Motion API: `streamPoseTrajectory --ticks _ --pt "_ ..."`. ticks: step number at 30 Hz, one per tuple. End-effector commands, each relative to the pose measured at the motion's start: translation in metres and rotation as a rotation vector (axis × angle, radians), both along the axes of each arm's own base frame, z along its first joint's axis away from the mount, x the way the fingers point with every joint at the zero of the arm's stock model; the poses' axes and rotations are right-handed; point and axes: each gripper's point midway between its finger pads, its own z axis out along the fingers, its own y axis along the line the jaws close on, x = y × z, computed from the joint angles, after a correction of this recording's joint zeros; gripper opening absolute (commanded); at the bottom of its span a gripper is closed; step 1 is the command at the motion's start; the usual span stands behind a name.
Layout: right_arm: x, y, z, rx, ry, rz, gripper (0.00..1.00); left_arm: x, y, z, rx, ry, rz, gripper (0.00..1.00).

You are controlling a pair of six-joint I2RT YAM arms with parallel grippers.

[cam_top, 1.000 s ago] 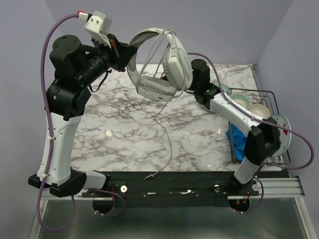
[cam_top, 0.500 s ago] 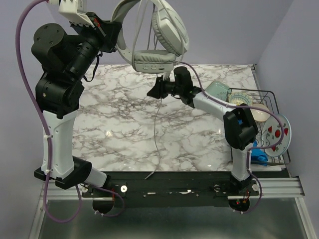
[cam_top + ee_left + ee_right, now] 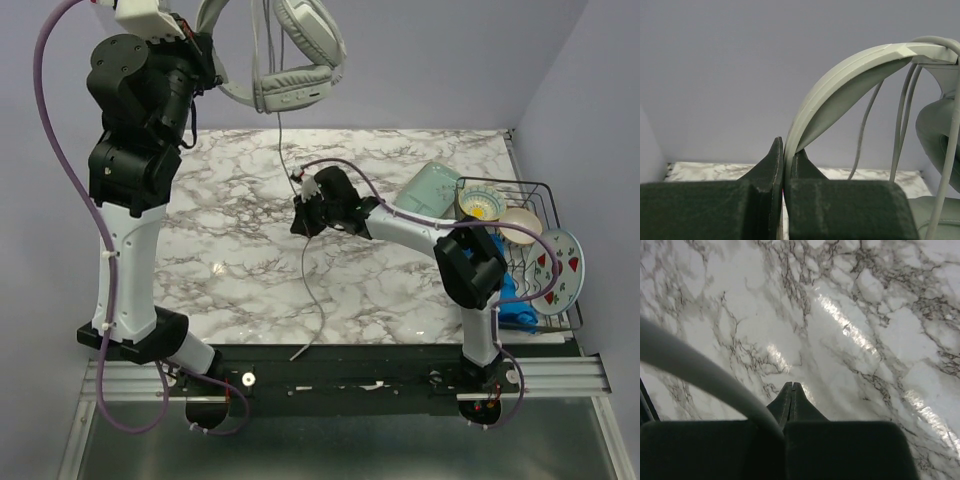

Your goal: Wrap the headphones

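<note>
The light grey headphones (image 3: 300, 60) hang high above the table's back edge. My left gripper (image 3: 205, 45) is shut on the headband (image 3: 840, 80), which stands pinched between its jaws (image 3: 785, 150). A few loops of the thin grey cable hang over the headband. The rest of the cable (image 3: 318, 300) drops to the table, and its plug (image 3: 297, 353) lies at the front edge. My right gripper (image 3: 300, 222) is low over the table's middle with its jaws shut (image 3: 792, 386). The cable (image 3: 690, 365) runs in at the base of its fingers.
A wire dish rack (image 3: 545, 190) with bowls stands at the right edge. A strawberry-patterned plate (image 3: 555, 275) leans on it, with a blue cloth (image 3: 515, 310) below. A pale green tray (image 3: 430, 187) lies beside the rack. Purple walls close the back and right.
My left arm has lifted the headphones higher and to the left. My right gripper has moved from beside the earcup down and left to the hanging cable over the table.
</note>
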Motion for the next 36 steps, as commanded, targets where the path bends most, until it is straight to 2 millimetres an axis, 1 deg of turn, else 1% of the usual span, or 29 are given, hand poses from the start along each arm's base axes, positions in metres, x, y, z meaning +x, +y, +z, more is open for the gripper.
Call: streamPoseTrajectory --ticks 1,2,3,4,5,7,8,9,10,11,13,14,15,16,17,18,19,20,21,22,23,25,26,28,29,31,34,35,36 --pt "-0.032 -0.012 -0.009 -0.224 -0.067 0.049 0.01 0.03 0.063 0.02 -0.055 -0.1 0.285 0.0" --pt "-0.04 -0.008 -0.008 -0.254 -0.088 0.075 0.01 0.042 0.067 0.012 -0.057 -0.081 0.301 0.0" --pt "-0.039 -0.002 0.004 -0.27 -0.131 0.103 0.01 0.048 0.073 0.011 -0.051 -0.088 0.322 0.0" --pt "-0.047 -0.006 0.003 -0.322 -0.126 0.124 0.01 0.053 0.079 0.009 -0.04 -0.093 0.355 0.0" --pt "-0.055 -0.002 0.004 -0.375 -0.177 0.16 0.01 0.064 0.087 -0.002 -0.014 -0.072 0.414 0.0" --pt "-0.067 0.0 0.015 -0.44 -0.224 0.199 0.01 0.074 0.097 -0.004 0.045 -0.086 0.486 0.0" --pt "-0.081 0.008 0.018 -0.476 -0.277 0.254 0.01 0.085 0.102 -0.018 0.069 -0.059 0.527 0.0" --pt "-0.091 0.014 0.023 -0.482 -0.295 0.292 0.01 0.089 0.105 -0.017 0.099 -0.075 0.55 0.0" --pt "-0.099 0.011 0.025 -0.522 -0.309 0.312 0.01 0.094 0.106 -0.021 0.112 -0.072 0.564 0.0" --pt "-0.111 0.022 0.037 -0.525 -0.361 0.343 0.01 0.105 0.108 -0.036 0.159 -0.042 0.586 0.0" --pt "-0.123 0.022 0.053 -0.532 -0.404 0.358 0.01 0.11 0.119 -0.04 0.232 -0.047 0.666 0.0" --pt "-0.13 0.023 0.06 -0.534 -0.427 0.362 0.01 0.12 0.12 -0.058 0.287 -0.016 0.688 0.0" --pt "-0.135 0.021 0.074 -0.511 -0.442 0.359 0.01 0.121 0.125 -0.054 0.291 -0.048 0.719 0.0" --pt "-0.137 0.017 0.082 -0.501 -0.445 0.353 0.01 0.124 0.126 -0.06 0.32 -0.047 0.731 0.0" --pt "-0.139 0.014 0.089 -0.485 -0.444 0.345 0.01 0.131 0.127 -0.079 0.414 -0.006 0.745 0.0" --pt "-0.142 0.009 0.092 -0.482 -0.442 0.343 0.01 0.133 0.128 -0.079 0.425 -0.03 0.758 0.0" --pt "-0.145 0.003 0.113 -0.446 -0.462 0.327 0.01 0.135 0.129 -0.084 0.456 -0.027 0.766 0.0" --pt "-0.145 -0.002 0.123 -0.432 -0.474 0.311 0.01 0.142 0.129 -0.104 0.533 0.011 0.773 0.0" --pt "-0.145 -0.007 0.131 -0.422 -0.485 0.298 0.01 0.143 0.129 -0.106 0.548 -0.008 0.782 0.0" --pt "-0.146 -0.015 0.151 -0.39 -0.512 0.274 0.01 0.147 0.127 -0.113 0.583 -0.009 0.771 0.0" --pt "-0.143 -0.023 0.164 -0.387 -0.542 0.24 0.01 0.153 0.126 -0.134 0.631 0.02 0.766 0.0" --pt "-0.138 -0.033 0.182 -0.378 -0.583 0.197 0.01 0.155 0.126 -0.143 0.685 0.019 0.767 0.0" --pt "-0.132 -0.045 0.199 -0.369 -0.615 0.151 0.01 0.158 0.125 -0.159 0.712 0.042 0.752 0.0" --pt "-0.123 -0.059 0.211 -0.37 -0.635 0.1 0.01 0.16 0.119 -0.172 0.752 0.053 0.709 0.0" --pt "-0.111 -0.073 0.221 -0.37 -0.644 0.046 0.01 0.161 0.112 -0.184 0.782 0.06 0.66 0.0" --pt "-0.097 -0.089 0.231 -0.367 -0.643 -0.021 0.01 0.16 0.106 -0.198 0.826 0.074 0.612 0.0" --pt "-0.071 -0.12 0.249 -0.367 -0.651 -0.142 0.01 0.152 0.091 -0.222 0.87 0.1 0.496 0.0" --pt "-0.058 -0.134 0.257 -0.366 -0.651 -0.203 0.01 0.145 0.087 -0.23 0.882 0.111 0.457 0.0" --pt "-0.052 -0.141 0.261 -0.361 -0.652 -0.231 0.01 0.142 0.075 -0.241 0.911 0.125 0.391 0.0"
